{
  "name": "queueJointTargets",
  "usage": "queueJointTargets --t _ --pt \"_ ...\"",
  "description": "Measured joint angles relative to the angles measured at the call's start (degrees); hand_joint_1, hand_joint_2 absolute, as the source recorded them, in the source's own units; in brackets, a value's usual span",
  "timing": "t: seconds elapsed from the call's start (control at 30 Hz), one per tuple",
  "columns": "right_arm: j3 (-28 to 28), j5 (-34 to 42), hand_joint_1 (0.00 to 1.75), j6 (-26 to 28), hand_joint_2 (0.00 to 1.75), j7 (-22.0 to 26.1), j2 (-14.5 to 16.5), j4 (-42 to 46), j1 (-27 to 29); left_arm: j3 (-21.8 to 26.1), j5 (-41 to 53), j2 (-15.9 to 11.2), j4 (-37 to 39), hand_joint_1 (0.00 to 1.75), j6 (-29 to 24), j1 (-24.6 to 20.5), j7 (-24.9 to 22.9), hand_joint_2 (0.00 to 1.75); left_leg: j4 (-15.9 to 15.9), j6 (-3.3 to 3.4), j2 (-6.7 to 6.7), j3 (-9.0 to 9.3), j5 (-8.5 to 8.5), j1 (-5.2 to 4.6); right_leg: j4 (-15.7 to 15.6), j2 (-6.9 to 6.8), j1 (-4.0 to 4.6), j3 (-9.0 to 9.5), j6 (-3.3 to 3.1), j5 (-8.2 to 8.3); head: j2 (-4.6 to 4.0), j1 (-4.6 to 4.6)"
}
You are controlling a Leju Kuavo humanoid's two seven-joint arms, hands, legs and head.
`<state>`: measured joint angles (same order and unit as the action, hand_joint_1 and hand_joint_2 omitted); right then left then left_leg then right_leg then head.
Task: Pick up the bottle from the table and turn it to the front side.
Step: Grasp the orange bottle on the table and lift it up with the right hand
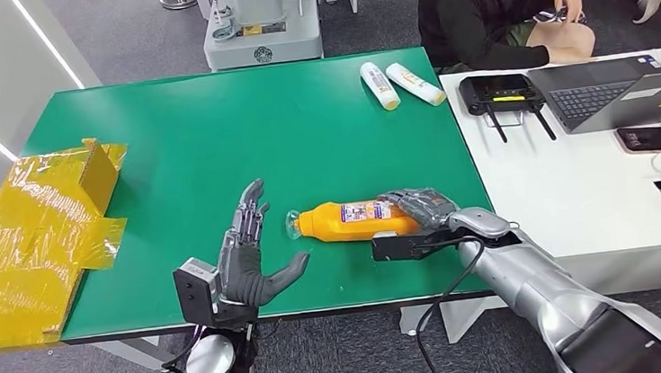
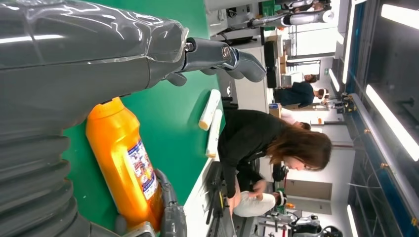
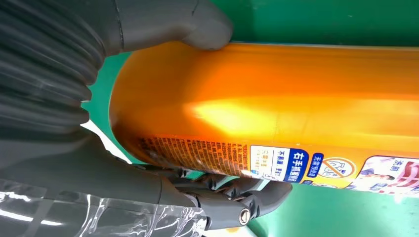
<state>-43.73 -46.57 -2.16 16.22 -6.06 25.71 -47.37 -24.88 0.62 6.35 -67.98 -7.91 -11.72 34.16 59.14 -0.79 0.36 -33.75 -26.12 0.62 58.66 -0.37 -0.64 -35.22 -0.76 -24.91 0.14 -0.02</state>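
Observation:
An orange bottle (image 1: 348, 220) with a printed label lies on its side on the green table (image 1: 214, 133), its clear cap toward my left hand. My right hand (image 1: 421, 207) grips the bottle's base end; in the right wrist view the thumb (image 3: 197, 24) presses one side of the bottle (image 3: 276, 103) and the dark fingers (image 3: 247, 197) wrap the other side. My left hand (image 1: 247, 252) hovers open, fingers spread, just left of the cap and apart from it. The left wrist view shows the bottle (image 2: 123, 168) lying beyond the left hand (image 2: 99, 59).
Two white tubes (image 1: 399, 83) lie at the table's far right. Yellow wrapped boxes (image 1: 33, 230) sit on the table's left end. A white desk (image 1: 579, 183) with a laptop, controller and phone adjoins on the right. A seated person (image 1: 492, 10) is behind it.

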Motion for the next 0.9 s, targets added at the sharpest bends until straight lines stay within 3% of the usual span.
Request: queueJointTargets --t 0.07,0.2,0.37,0.67,0.77,0.83,0.9 --pt "-0.32 -0.01 1.68 0.33 1.75 0.08 -0.53 0.45 0.26 0.32 -0.09 -0.06 0.0 0.0 0.0 0.24 0.02 1.75 0.0 0.0 0.0 0.02 0.0 0.0 0.0 0.01 0.0 0.01 0.0 0.0 0.0 -0.01" --pt "-1.0 -0.01 1.48 1.0 1.75 0.11 -1.59 1.68 0.9 0.73 -0.83 -0.27 -0.01 0.0 0.03 0.87 0.33 1.75 0.0 0.0 -0.02 0.03 0.0 0.0 -0.01 -0.02 0.0 0.05 0.0 0.0 0.01 0.0" --pt "-2.56 0.08 1.73 1.52 1.75 -0.01 -2.44 2.74 1.05 1.18 -1.66 -0.56 -0.17 0.0 0.03 1.68 0.6 1.75 0.0 0.0 0.0 0.1 0.01 0.0 0.0 -0.01 0.0 0.12 0.01 0.01 0.01 -0.01" --pt "-3.03 5.88 1.75 4.61 1.75 3.31 -2.54 3.96 2.68 2.29 -1.93 -0.78 -1.27 0.0 -0.56 3.08 0.93 1.75 0.0 0.03 0.0 0.1 0.03 0.01 0.0 -0.01 0.0 0.13 0.0 0.03 0.01 -0.01" --pt "-0.84 14.86 1.75 6.51 1.75 8.9 -1.97 6.75 6.15 2.62 -1.6 -0.79 -1.71 0.0 -2.17 3.56 1.02 1.75 -0.01 0.03 -0.04 0.07 0.02 0.08 -0.01 -0.06 0.08 0.14 0.0 0.02 0.0 0.02" --pt "2.03 25.1 1.75 9.16 1.75 13.2 -1.07 11.49 11.46 3.02 -1.39 -0.87 -2.21 0.0 -3.45 4.0 1.08 1.75 -0.02 0.02 -0.05 0.0 0.01 0.1 0.0 -0.08 0.11 0.08 -0.01 0.01 0.01 0.01" --pt "3.73 31.06 1.75 11.09 1.75 14.44 -0.05 16.32 16.38 3.4 -1.33 -0.97 -2.66 0.0 -4.04 4.28 1.13 1.75 -0.04 0.02 -0.07 -0.05 -0.01 0.09 0.0 -0.09 0.11 -0.01 -0.03 -0.01 0.01 -0.03"
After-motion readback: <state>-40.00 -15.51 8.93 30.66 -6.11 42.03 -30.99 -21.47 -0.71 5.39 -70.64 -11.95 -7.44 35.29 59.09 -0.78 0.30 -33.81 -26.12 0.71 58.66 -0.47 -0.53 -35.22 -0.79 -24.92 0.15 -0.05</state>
